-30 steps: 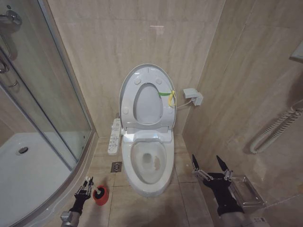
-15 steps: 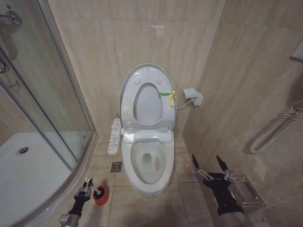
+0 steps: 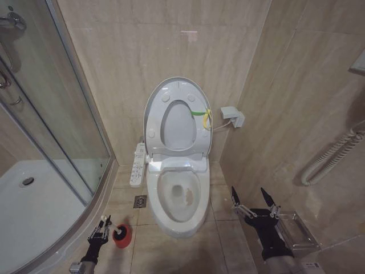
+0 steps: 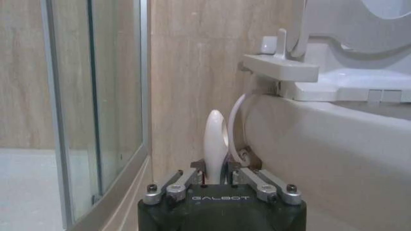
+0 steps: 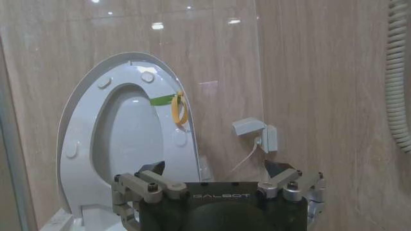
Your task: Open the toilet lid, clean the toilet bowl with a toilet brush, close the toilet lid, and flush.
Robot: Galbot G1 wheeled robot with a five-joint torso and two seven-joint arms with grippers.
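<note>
Toilet brush (image 3: 119, 232) standing in its red cup holder (image 3: 121, 236) on the floor tiles, left of the toilet bowl (image 3: 178, 197); its white handle (image 4: 215, 139) rises between the fingers of the left tool (image 3: 103, 224), which are closed on it. Toilet lid (image 3: 178, 117) raised upright against the wall, yellow-green strap (image 3: 203, 116) at its edge. Right tool (image 3: 254, 200) beside the bowl's right, fingers spread apart, holding nothing.
</note>
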